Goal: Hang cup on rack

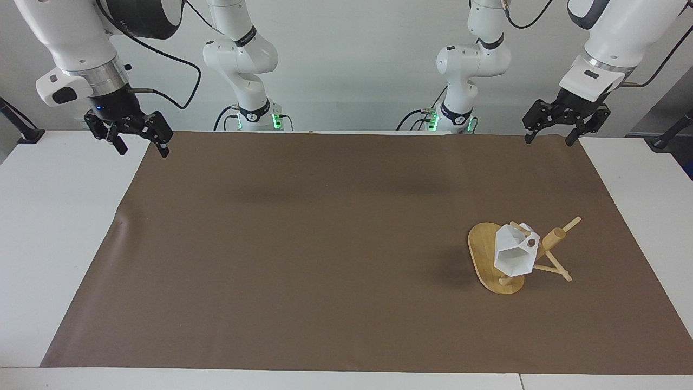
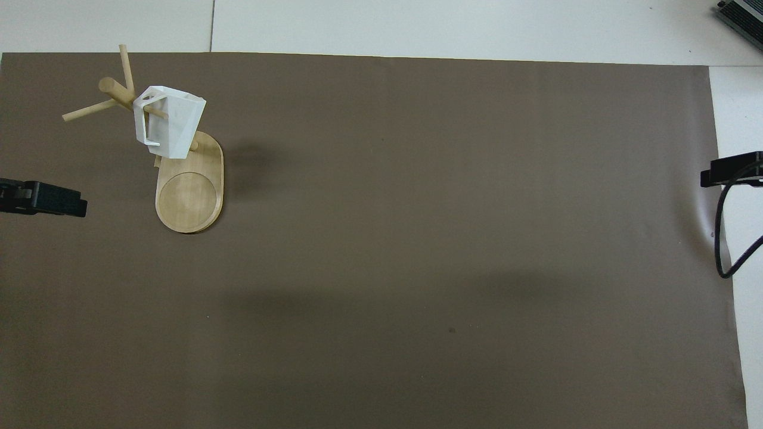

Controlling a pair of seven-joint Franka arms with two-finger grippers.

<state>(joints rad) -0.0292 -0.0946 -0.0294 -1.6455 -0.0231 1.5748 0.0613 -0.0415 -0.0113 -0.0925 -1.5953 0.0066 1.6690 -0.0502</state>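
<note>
We see the white faceted cup [image 1: 511, 254] hanging on a peg of the bamboo rack [image 1: 490, 260] toward the left arm's end of the desk [image 1: 59, 216]. Both the left tool [image 1: 549, 135] and right tool [image 1: 141, 147] hang spread and empty over the mat's [image 1: 303, 244] ends.

Cup [image 1: 511, 253] hides the rack's [image 1: 483, 253] post foot

A plain pale grey wall [image 1: 352, 59] closes the scene at the robots' end. The white tabletop [image 1: 48, 227] carries a wide matte brown rectangular mat [image 1: 303, 244] that covers nearly all of it, leaving white margins at each end. Soft shadows lie on the mat under even light.
</note>
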